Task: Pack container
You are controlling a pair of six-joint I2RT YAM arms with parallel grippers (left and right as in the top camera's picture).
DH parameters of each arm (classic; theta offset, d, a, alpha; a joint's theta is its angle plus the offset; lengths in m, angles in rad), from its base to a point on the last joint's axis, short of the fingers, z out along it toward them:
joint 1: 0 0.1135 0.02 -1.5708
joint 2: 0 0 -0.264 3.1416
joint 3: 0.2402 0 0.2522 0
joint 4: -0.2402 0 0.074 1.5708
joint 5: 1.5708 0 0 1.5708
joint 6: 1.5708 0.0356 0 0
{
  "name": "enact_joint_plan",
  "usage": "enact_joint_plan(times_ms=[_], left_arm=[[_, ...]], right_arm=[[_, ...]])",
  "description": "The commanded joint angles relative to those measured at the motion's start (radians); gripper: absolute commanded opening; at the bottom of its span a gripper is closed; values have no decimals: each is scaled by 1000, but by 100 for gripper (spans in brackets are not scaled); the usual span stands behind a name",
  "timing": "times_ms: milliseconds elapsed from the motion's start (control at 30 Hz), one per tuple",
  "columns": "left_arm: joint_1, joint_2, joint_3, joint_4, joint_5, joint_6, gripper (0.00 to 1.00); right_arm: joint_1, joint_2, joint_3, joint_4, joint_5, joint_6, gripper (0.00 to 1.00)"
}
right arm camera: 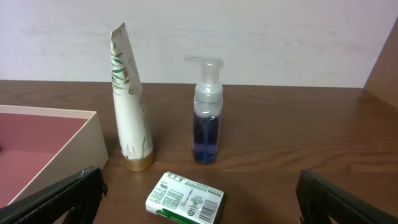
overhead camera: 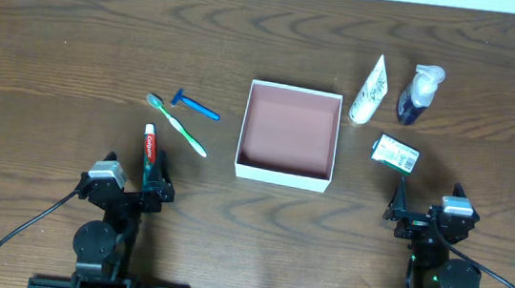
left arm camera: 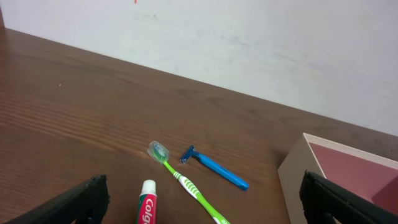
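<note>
The container (overhead camera: 285, 175) is a square shallow white-walled box with a reddish-brown floor, empty, at the table's middle; it also shows in the left wrist view (left arm camera: 298, 168) and the right wrist view (right arm camera: 87, 140). Left of it lie a toothpaste tube (overhead camera: 149, 152), a green toothbrush (overhead camera: 178, 124) and a blue razor (overhead camera: 196, 107). Right of it are a white tube (overhead camera: 369, 91), a blue pump bottle (overhead camera: 419, 94) and a green-and-white carton (overhead camera: 396, 153). My left gripper (overhead camera: 143, 190) is open, over the near end of the toothpaste. My right gripper (overhead camera: 420, 217) is open, in front of the carton.
A pale wall (left arm camera: 249, 43) runs along the table's far edge. Black cables (overhead camera: 18, 234) trail from both grippers toward the front edge.
</note>
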Motion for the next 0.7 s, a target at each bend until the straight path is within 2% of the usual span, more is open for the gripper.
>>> enact_joint_plan(times_ms=[0,533,667], left_arm=[[2,-6,-16,-36,7,15,98],[2,-6,-16,-36,7,15,98],[2,-6,-16,-36,7,15,98]], right_arm=[[-10,-6,-2,-5,-8,-12,99],[-10,-6,-2,4,18,-11,99],[-10,-6,-2,3,-63,15,99]])
